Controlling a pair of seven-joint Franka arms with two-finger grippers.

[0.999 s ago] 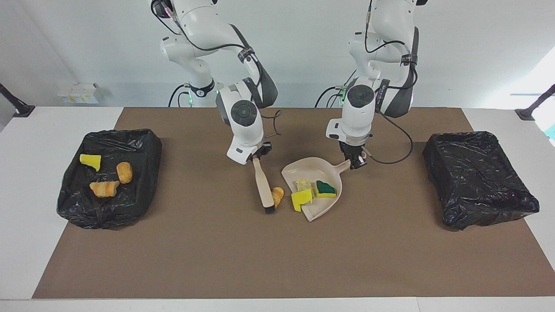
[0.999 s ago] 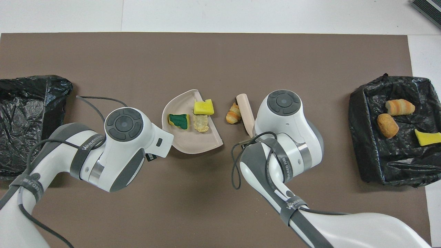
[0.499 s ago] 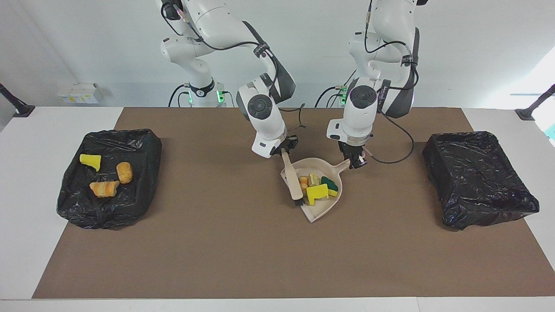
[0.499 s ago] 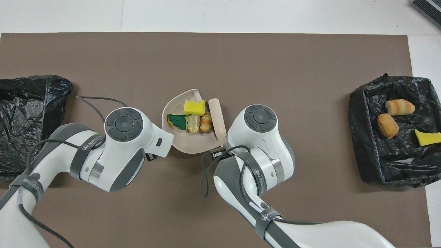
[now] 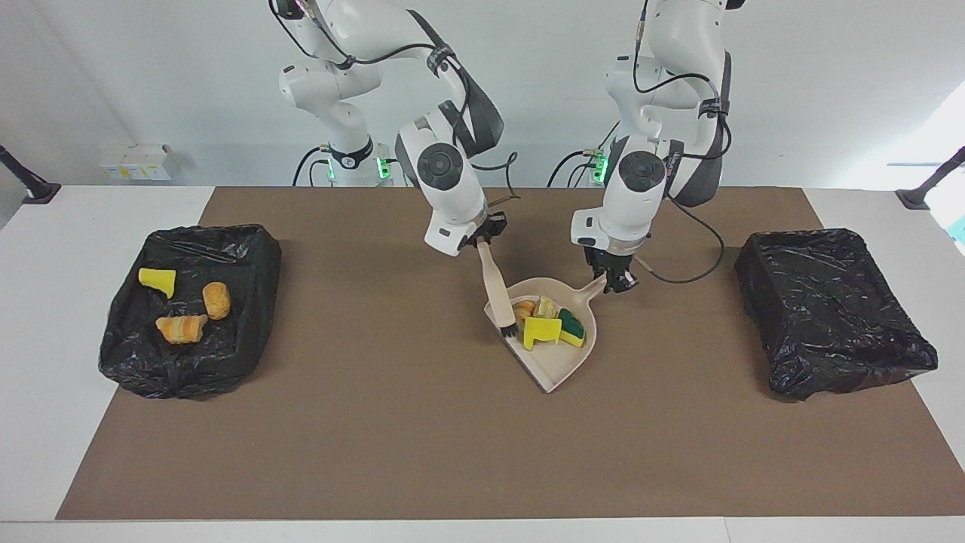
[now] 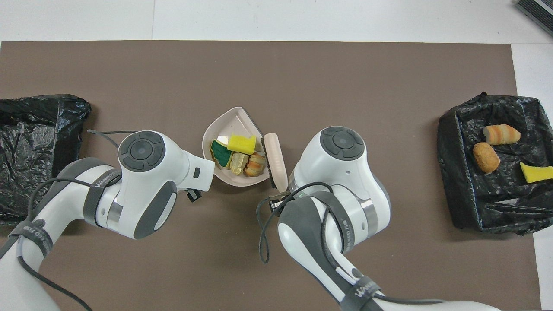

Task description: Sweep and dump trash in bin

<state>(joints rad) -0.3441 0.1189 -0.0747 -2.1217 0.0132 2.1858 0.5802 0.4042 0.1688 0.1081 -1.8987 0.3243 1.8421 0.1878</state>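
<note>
Nearest us, our right gripper (image 5: 482, 240) clamps the brush (image 5: 497, 296) and our left gripper (image 5: 617, 280) clamps the dustpan (image 5: 562, 358) handle. Four trash (image 5: 549, 323) scraps sit in the pan, three in the bin (image 5: 249, 249) at the right arm's end. Sweeping looks finished, so next we probably carry the pan level to a bin.

dustpan (image 5: 558, 362): beige | brush (image 5: 496, 290): beige, black bristles | trash (image 5: 544, 326): yellow, green, striped orange | bins (image 5: 829, 317): black | mat (image 5: 422, 437): brown | desk (image 5: 45, 317): white

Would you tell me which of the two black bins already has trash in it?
The bin at the right arm's end; three scraps lie in it. The other bin shows none.
</note>
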